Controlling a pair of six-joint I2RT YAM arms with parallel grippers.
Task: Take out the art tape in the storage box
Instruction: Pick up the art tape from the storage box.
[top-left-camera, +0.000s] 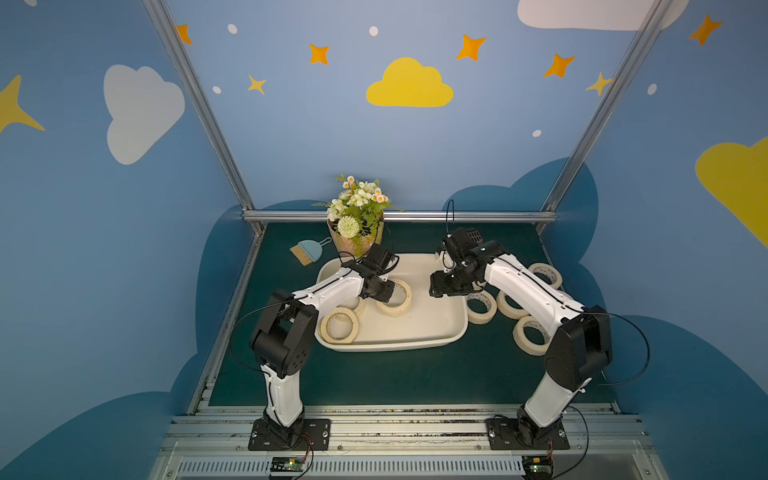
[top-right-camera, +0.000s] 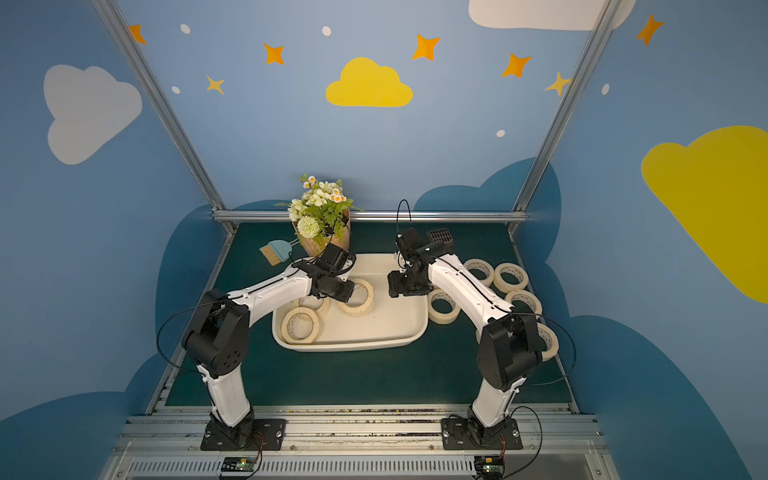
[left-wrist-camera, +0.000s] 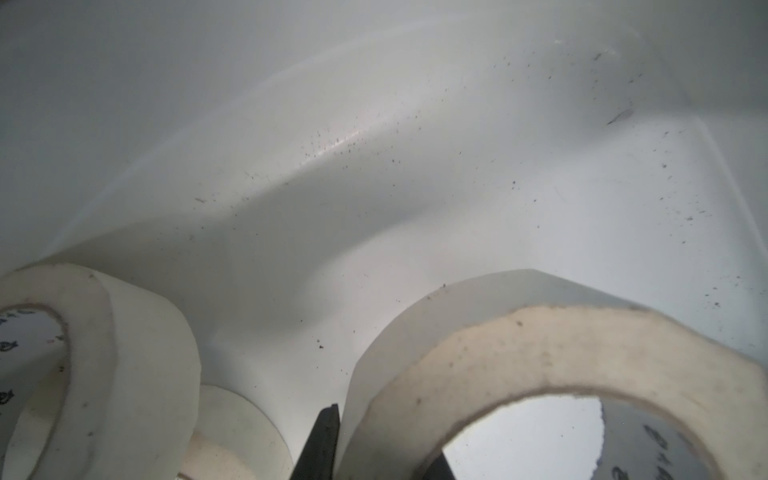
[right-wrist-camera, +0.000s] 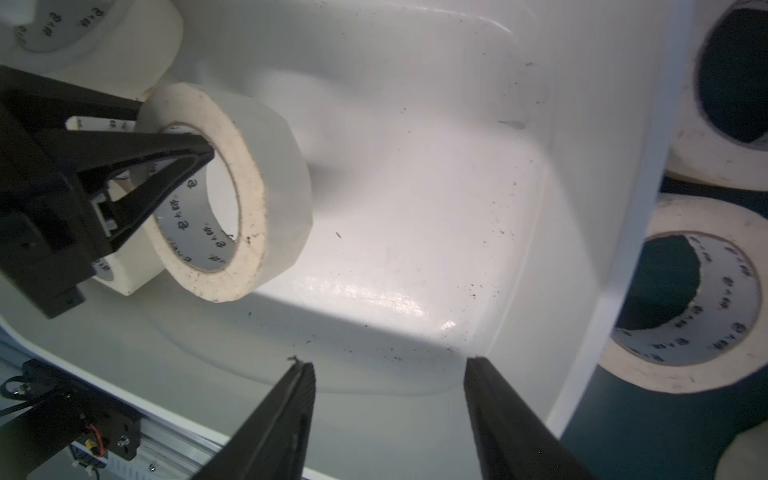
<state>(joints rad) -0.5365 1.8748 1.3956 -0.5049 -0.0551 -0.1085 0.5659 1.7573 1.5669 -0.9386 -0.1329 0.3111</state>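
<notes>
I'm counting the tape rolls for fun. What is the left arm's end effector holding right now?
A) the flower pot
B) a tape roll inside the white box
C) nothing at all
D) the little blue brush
B: in the right wrist view the left end effector is shut on the wall of a tape roll, one finger inside its core, over the storage box.

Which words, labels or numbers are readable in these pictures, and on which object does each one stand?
No text can be quoted.
Tape roll in the left gripper: dark printed marks inside the core, too blurred.
Roll beside the storage box: the same marks, unreadable.
</notes>
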